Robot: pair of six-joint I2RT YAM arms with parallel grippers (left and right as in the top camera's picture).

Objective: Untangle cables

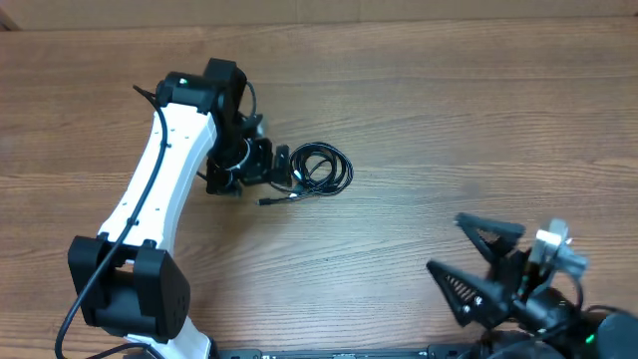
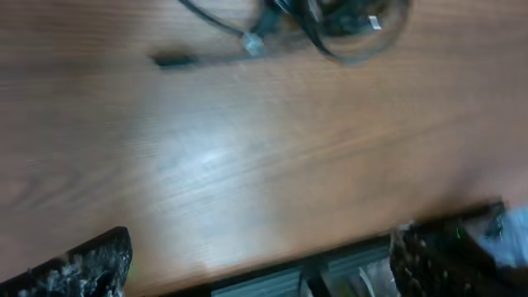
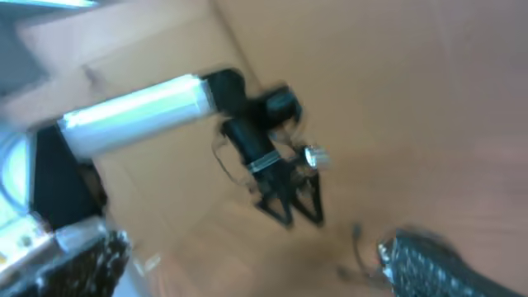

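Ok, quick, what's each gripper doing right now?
Left gripper: open, empty, with the thin black coiled cables just ahead.
Right gripper: open, empty.

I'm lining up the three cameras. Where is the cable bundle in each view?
Overhead: the cable bundle lies near the centre, just right of the left claw.
Left wrist: the bundle runs along the top edge, right of centre.
Right wrist: too blurred to make out.
Shared landmark: the open left claw shows in all three views.

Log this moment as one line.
left hand: open, near cables, not gripping | right hand: open, far from cables | cables: one small bundle on table
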